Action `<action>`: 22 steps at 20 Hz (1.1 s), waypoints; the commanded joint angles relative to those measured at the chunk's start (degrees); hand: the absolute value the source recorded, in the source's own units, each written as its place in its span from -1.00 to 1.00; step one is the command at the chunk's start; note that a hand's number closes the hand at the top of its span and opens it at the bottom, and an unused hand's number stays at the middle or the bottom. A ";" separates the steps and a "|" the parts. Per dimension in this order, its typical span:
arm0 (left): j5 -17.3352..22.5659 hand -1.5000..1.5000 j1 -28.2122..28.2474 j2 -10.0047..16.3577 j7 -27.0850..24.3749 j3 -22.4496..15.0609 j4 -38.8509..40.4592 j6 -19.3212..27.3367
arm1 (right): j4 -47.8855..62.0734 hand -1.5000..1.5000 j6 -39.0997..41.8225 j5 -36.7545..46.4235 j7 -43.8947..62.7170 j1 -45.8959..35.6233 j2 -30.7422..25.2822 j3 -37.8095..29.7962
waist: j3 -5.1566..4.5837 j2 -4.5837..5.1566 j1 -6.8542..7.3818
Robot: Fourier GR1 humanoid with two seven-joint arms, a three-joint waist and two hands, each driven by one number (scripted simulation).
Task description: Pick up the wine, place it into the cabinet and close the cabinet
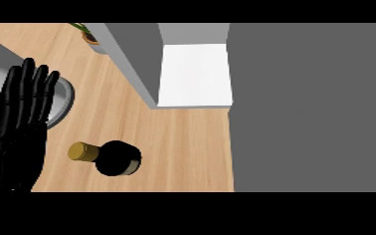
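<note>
So basically nothing on the list is done yet, as far as I can tell. The wine bottle (117,158) sits out on the wooden counter (183,144), gold cap pointing toward the left side, well apart from the cabinet (195,74) and with nothing holding it. The cabinet looks open: you can see its white inside, and the grey door (136,64) is swung out toward the counter, so at least there's a way in. The left hand (22,139) is parked at the left edge of the view, fingers straight and up, just beside the bottle's cap but not touching it, so it's resting rather than grabbing. The right hand isn't in the shot at all. There's a round grey thing (64,102) behind the left hand's fingers and a little plant (88,32) in the far corner, neither in the way. What's left: the grab, the carry into the cabinet, then shutting the door.
</note>
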 commanded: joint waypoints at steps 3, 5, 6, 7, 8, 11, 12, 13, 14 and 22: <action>7.33 -1.00 1.25 0.06 -0.06 -1.91 -2.19 -5.69 | -3.01 -1.00 4.53 -4.22 -0.85 4.36 -2.69 -2.46 | -1.27 -1.62 0.06; 19.30 -1.00 4.44 3.58 -1.75 3.18 -3.62 -13.13 | -5.70 -1.00 5.49 -4.36 -0.69 5.55 -2.44 -0.44 | -1.37 -1.79 0.39; 20.67 -1.00 4.61 2.83 0.85 -0.16 -6.29 -14.05 | -6.08 -1.00 5.65 -3.06 -2.56 6.39 -2.55 -0.21 | -1.32 -1.88 0.32; 23.75 -1.00 6.96 -2.95 6.76 -5.33 0.69 -11.02 | -1.01 -1.00 10.94 -9.49 2.54 6.62 -1.59 6.37 | -1.37 -1.05 0.62; 25.24 -1.00 7.27 -3.21 9.08 -5.69 -0.76 -10.23 | -3.66 -1.00 11.44 -10.37 5.26 7.69 -1.60 8.24 | -1.37 -1.63 0.36; 33.62 -1.00 10.06 -0.15 16.63 -2.35 -7.22 -9.67 | -9.20 -1.00 13.38 -16.39 8.98 12.15 -4.16 5.80 | -1.26 -2.00 0.31; 35.87 -1.00 13.18 0.72 15.29 -1.64 -8.66 -11.92 | -14.67 -1.00 12.53 -17.67 12.58 13.16 -4.81 5.87 | -1.36 -2.08 0.39; 36.18 -1.00 9.89 1.06 18.46 -0.28 -9.55 -8.37 | -17.31 -1.00 12.86 -20.94 15.65 14.16 -5.91 5.12 | -1.30 -1.88 -0.05; 40.97 -1.00 12.69 3.43 22.80 1.06 -15.68 -8.50 | -17.53 -1.00 11.91 -20.95 15.72 13.71 -5.97 4.05 | -1.28 -1.95 0.69; 49.87 -1.00 12.47 6.40 28.92 10.16 -20.67 -5.10 | -26.55 -1.00 10.53 -24.64 21.64 17.88 -6.68 3.40 | -1.32 -1.90 0.58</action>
